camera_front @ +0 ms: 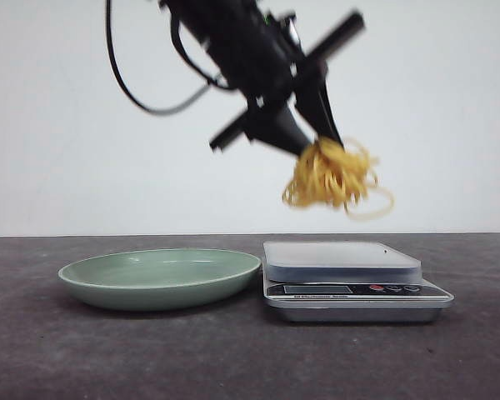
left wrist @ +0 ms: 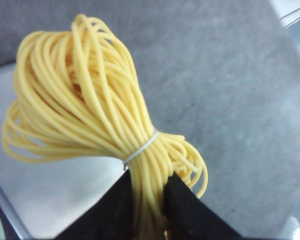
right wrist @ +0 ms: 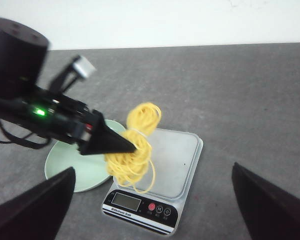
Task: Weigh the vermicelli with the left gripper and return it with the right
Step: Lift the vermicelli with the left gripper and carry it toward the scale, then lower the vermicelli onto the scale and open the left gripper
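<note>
Behind your workspace a plain white wall [camera_front: 450,108] meets a dark grey table [camera_front: 233,358] that runs the full width of the front view. On it, to the left, you see a shallow pale green plate [camera_front: 92,279]; touching or just beside its right rim sits a silver kitchen scale [camera_front: 350,308], its weighing platform [camera_front: 342,254] bare and its display and buttons facing the near edge.

Your left arm [camera_front: 233,42] reaches down from the upper left, blurred in the front view, with a green light showing on its body in the right wrist view. Your left gripper [camera_front: 310,143] hangs in the air above the scale, its black fingers [left wrist: 182,210] clamped on the vermicelli [camera_front: 333,177]. That clump of thin yellow strands is bound near the pinched end by a pale tie [left wrist: 140,148] and fans into loose loops below the fingertips, clear of the platform and over it, as the right wrist view also shows.

Your right gripper [right wrist: 152,205] looks down on the scale from higher up, its two fingers [right wrist: 35,210] spread wide apart and holding nothing.
</note>
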Controlling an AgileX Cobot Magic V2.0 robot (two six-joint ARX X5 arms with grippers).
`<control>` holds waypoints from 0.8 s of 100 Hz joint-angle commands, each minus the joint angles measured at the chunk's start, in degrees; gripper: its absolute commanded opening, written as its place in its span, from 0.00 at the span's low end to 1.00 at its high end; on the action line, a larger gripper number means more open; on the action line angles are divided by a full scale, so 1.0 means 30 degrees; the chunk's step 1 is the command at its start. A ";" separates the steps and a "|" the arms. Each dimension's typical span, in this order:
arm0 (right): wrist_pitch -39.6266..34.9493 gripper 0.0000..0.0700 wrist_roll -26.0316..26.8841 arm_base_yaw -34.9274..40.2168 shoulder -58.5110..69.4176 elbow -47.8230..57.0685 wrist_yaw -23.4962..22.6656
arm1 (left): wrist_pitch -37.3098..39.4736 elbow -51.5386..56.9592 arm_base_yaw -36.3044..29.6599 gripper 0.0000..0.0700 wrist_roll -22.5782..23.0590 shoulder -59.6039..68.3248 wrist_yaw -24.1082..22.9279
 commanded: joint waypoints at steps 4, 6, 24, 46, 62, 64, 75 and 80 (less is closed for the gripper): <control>-0.0117 0.90 -0.0299 0.0066 0.0117 0.0372 0.0007 | 0.0619 0.0313 -0.0036 0.00 0.0109 0.1209 0.0554; -0.0146 0.90 -0.0313 0.0066 0.0117 0.0372 0.0007 | 0.0714 0.0313 0.0000 0.00 0.0109 0.1421 0.0685; -0.0270 0.90 -0.0393 0.0066 0.0117 0.0372 0.0007 | 0.0998 0.0313 0.0146 0.00 0.0051 0.2914 0.1501; -0.0692 0.90 -0.0466 0.0066 0.0117 0.0372 0.0000 | 0.1020 0.0313 0.0197 0.21 0.0474 0.3388 0.1421; -0.0801 0.90 -0.0597 0.0066 0.0117 0.0372 -0.0007 | 0.0648 0.0772 0.0430 0.71 0.0583 0.3177 0.1435; -0.0816 0.90 -0.0597 0.0066 0.0117 0.0372 -0.0007 | 0.0474 0.0903 0.0466 0.71 0.0707 0.3126 0.1443; -0.0867 0.91 -0.0648 0.0066 0.0117 0.0372 0.0000 | -0.0736 0.1778 0.0641 0.67 0.1581 0.2601 0.1399; -0.0925 0.91 -0.0648 0.0066 0.0117 0.0372 0.0000 | -0.1239 0.2178 0.0750 0.67 0.1807 0.2186 0.1268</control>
